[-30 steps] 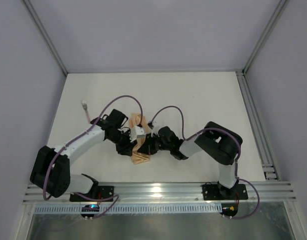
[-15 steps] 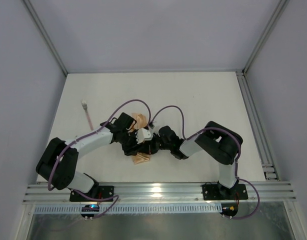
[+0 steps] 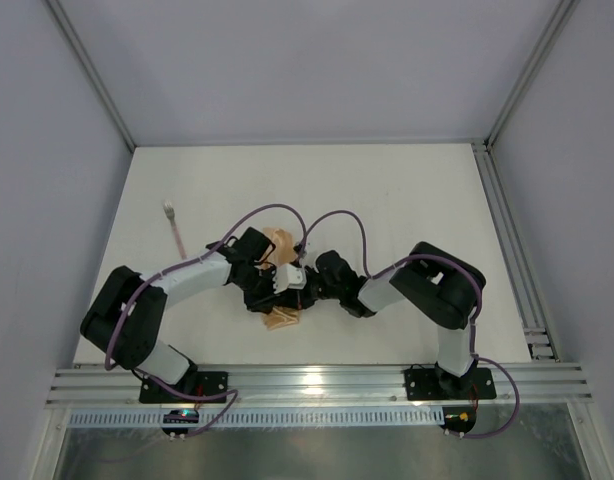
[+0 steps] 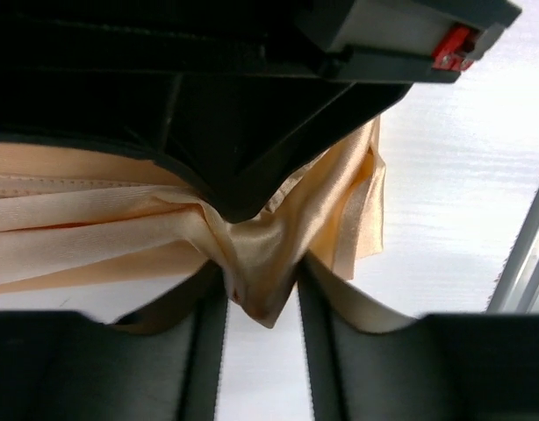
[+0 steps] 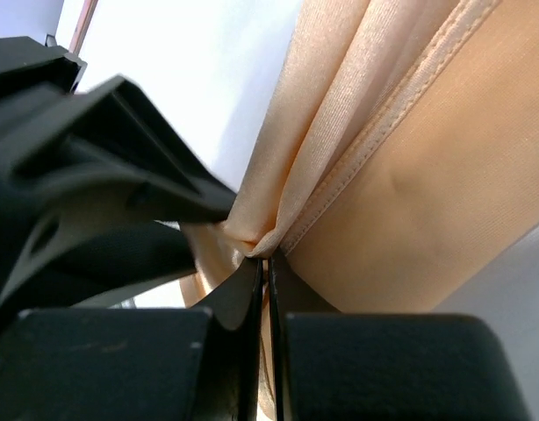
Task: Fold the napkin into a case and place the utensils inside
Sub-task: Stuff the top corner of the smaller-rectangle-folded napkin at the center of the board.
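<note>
From above, my left gripper [image 3: 270,294] and right gripper [image 3: 299,291] cover the middle of the napkin [image 3: 280,319] (only its ends show); the utensil [image 3: 173,228] is too small for me to read.

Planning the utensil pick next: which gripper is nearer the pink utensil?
Left. Left gripper is at the napkin, right of the utensil; right gripper lies farther right, pinching the same cloth.

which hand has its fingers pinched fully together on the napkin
The right hand: its fingers meet on a napkin fold. The left hand has fingers apart, cloth bunched between them.
</note>
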{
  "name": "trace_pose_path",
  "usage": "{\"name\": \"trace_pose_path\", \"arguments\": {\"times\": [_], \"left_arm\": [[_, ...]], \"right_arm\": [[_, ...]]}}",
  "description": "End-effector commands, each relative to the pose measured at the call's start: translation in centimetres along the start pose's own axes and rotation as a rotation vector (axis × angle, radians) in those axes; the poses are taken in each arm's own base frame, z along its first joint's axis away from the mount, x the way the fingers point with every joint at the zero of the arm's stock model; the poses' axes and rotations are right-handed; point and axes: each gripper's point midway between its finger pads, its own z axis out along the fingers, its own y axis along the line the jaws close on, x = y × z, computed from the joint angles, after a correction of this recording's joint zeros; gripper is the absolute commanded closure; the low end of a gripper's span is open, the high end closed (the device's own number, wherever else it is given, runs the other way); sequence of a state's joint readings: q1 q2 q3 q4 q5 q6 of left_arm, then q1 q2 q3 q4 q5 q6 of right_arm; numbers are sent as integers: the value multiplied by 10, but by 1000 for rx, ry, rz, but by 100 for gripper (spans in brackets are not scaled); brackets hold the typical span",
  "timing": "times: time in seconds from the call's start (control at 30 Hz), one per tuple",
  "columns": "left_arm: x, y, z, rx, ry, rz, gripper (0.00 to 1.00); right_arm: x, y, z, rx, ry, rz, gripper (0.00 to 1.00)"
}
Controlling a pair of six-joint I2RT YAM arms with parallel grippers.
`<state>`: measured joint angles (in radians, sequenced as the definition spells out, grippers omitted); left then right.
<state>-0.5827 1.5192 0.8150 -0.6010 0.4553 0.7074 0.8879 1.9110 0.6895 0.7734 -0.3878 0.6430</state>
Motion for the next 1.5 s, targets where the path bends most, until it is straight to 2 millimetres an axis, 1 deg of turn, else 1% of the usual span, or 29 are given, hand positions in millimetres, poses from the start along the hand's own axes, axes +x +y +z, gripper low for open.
{"name": "trace_pose_path", "arguments": {"times": [0.0, 0.1, 0.2, 0.23, 0.27, 0.37, 0.43, 0.6, 0.7, 0.77, 0.83, 0.87, 0.93, 0.97, 1.0, 1.03, 1.07, 1.13, 1.17, 1.2, 1.23, 1.27, 1.3, 1.37, 1.4, 1.47], "left_arm": [[-4, -6, 0, 43, -4, 7, 71], [-6, -5, 0, 42, -7, 3, 84], [-11, -6, -3, 39, -26, -4, 92], [-13, -7, -5, 40, -32, -6, 93], [-19, -8, -10, 36, -54, 2, 94], [-26, -12, -23, 26, -83, 13, 92], [-27, -14, -28, 18, -87, 16, 90], [-26, -12, -29, 9, -79, 15, 90], [-28, -12, -28, 12, -80, 12, 94], [-27, -12, -27, 15, -79, 9, 94], [-26, -11, -26, 14, -74, 7, 91], [-26, -10, -25, 11, -73, 3, 84], [-26, -11, -27, 12, -71, 1, 78], [-32, -14, -32, 28, -97, 11, 72], [-31, -20, -38, 52, -101, -7, 69], [-41, -19, -48, 54, -135, -6, 65], [-51, -24, -60, 67, -192, -15, 57], [-56, -14, -74, 12, -233, -56, 50], [-53, -11, -75, -20, -235, -64, 44], [-50, -7, -73, -43, -227, -70, 42], [-51, 2, -68, -74, -236, -64, 42], [-48, 5, -63, -79, -228, -76, 41], [-39, 8, -51, -63, -191, -108, 41], [-34, 10, -41, -37, -163, -136, 42], [-30, 10, -33, -14, -143, -153, 42], [-31, 12, -27, -5, -142, -159, 43]], "right_arm": [[-2, 4, 1, -12, 21, -51, 97], [0, 3, -1, -5, 38, -65, 97], [2, 2, -3, -4, 57, -74, 97], [3, 1, -4, -7, 64, -71, 97], [4, 1, -4, -8, 69, -64, 97], [6, -7, -6, 2, 80, -48, 97], [6, -9, -6, 9, 83, -44, 97], [13, -12, -7, 10, 109, -52, 97], [16, -16, -10, 37, 128, -67, 97], [17, -17, -13, 46, 137, -81, 97], [17, -17, -13, 47, 140, -88, 97], [17, -16, -13, 43, 139, -91, 97], [15, -15, -13, 36, 138, -95, 97], [15, -15, -12, 35, 139, -96, 97], [14, -14, -12, 32, 137, -101, 97], [14, -13, -12, 27, 139, -103, 97], [14, -13, -12, 27, 140, -106, 97], [14, -13, -11, 24, 144, -107, 97], [14, -13, -10, 21, 147, -108, 97], [14, -13, -10, 20, 146, -108, 97], [14, -12, -9, 17, 146, -106, 97], [13, -11, -9, 13, 144, -108, 97], [12, -10, -9, 11, 140, -106, 97], [8, -9, -9, 7, 131, -107, 97], [8, -7, -8, 5, 130, -106, 97], [5, -5, -8, 0, 126, -107, 97]]}}
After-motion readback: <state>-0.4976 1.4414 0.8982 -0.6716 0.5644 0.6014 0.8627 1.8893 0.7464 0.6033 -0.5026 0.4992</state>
